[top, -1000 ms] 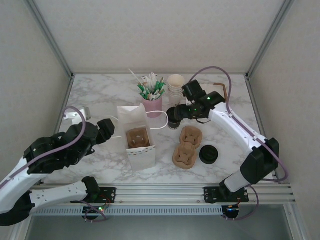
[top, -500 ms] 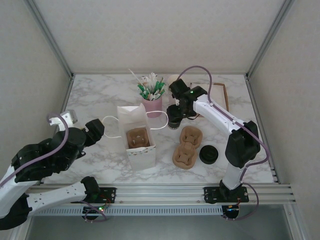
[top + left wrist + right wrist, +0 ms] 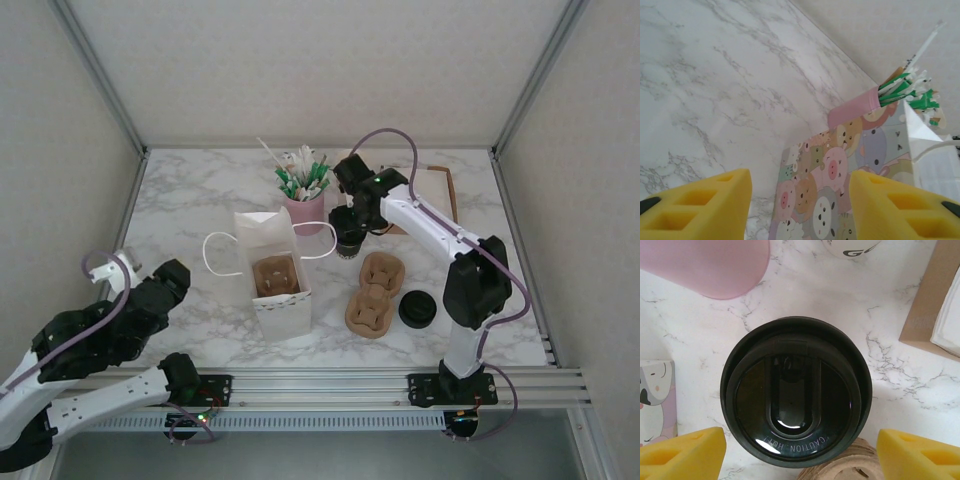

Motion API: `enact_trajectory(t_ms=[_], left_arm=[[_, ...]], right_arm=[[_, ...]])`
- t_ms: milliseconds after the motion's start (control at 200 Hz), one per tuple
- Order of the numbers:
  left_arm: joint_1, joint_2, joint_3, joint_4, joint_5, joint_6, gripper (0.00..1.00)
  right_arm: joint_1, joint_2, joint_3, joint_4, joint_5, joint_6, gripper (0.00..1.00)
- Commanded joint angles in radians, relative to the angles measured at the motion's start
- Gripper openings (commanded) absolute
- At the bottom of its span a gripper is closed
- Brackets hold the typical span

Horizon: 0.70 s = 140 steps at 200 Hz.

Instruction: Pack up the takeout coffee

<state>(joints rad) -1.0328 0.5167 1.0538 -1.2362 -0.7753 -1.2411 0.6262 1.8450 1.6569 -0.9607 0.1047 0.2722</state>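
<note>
The takeout coffee, a small cup under a round black lid, stands on the marble just behind the loose pulp carriers. My right gripper hangs straight above it, open, with one yellow finger to the lid's left and the other to its right, neither touching. A white paper bag with a pulp carrier inside stands at centre left. My left gripper is drawn back near the front left, open and empty, and faces the bag's cartoon-printed side.
A pink cup of stirrers stands behind the bag. A separate black lid lies right of the carriers. A brown tray of napkins sits at back right. A white cup stands just beyond the coffee.
The left arm has pulled back toward the near left, away from the bag. The right arm has swung in so that its gripper hangs over the coffee.
</note>
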Motion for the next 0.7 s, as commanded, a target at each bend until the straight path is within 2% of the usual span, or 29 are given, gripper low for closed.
enact_trajectory(t_ms=[0, 466, 696], left_arm=[[-0.005, 0.010, -0.040, -0.035, 0.012, -0.066, 0.54], [-0.006, 0.009, -0.207, 0.002, 0.122, -0.155, 0.54], [-0.005, -0.022, -0.327, 0.101, 0.214, -0.175, 0.54]], right_arm=[[0.010, 0.035, 0.032, -0.002, -0.007, -0.011, 0.80], [0.010, 0.079, 0.032, 0.000, 0.012, -0.010, 0.78], [0.012, 0.088, 0.027, 0.000, 0.021, -0.011, 0.77]])
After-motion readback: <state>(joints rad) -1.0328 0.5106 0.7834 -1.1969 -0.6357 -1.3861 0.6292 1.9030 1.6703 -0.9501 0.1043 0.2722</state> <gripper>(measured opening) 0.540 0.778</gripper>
